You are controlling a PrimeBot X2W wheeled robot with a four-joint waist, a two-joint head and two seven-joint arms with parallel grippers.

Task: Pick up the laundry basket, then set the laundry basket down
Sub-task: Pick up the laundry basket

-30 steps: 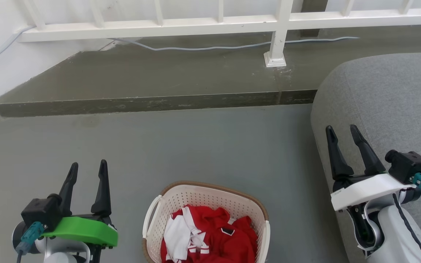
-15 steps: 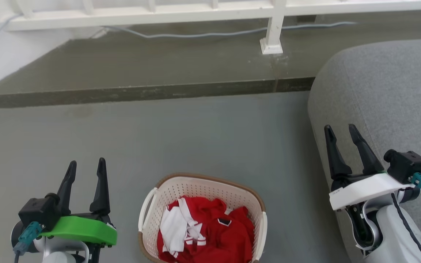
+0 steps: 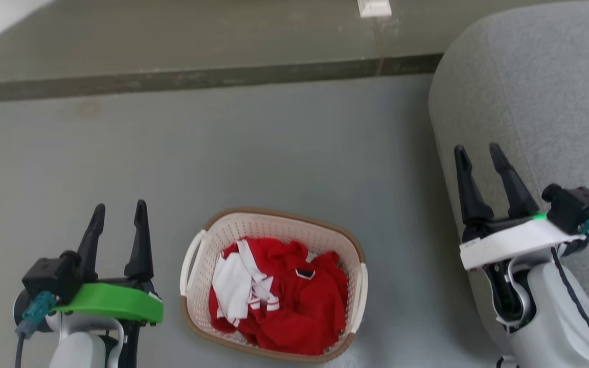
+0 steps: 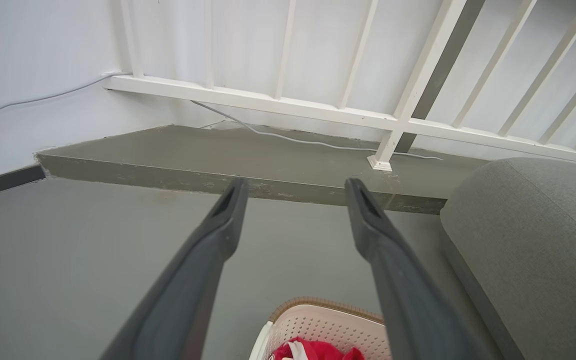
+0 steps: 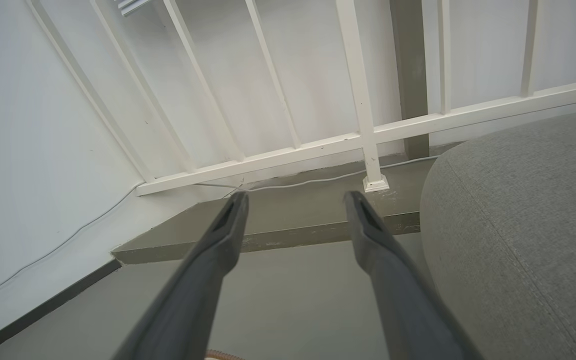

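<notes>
Sitting upright on the grey floor (image 3: 274, 143), close in front of the robot and between its two arms: the laundry basket (image 3: 269, 227), with cream perforated walls and a brown rim.

- Contents: a red garment (image 3: 299, 312) heaped inside with a white piece (image 3: 230, 286) on its left side; the load stays below the rim.
- Handles: left handle (image 3: 188, 255) and right handle (image 3: 361, 296), both free, nothing touching either.
- Left gripper (image 3: 120, 205): beside the basket on its left, apart from it, jaws spread and holding nothing, pointing away across the floor.
- Right gripper (image 3: 477, 148): well apart on the right, in front of the edge of a grey sofa (image 3: 529, 76), jaws spread, empty.
- Surroundings: a raised step (image 3: 172, 41) beyond the open floor, and in the left wrist view a white railing (image 4: 293, 105) with a pale cable (image 4: 318, 142) running along its foot.
- Progress, as a judgement: the pick-up looks not yet begun, since the basket rests on the floor and neither arm is in contact with it.
- Remaining: bring the jaws to the handles or rim, close on them, lift, then set the basket down. That is the whole task.
</notes>
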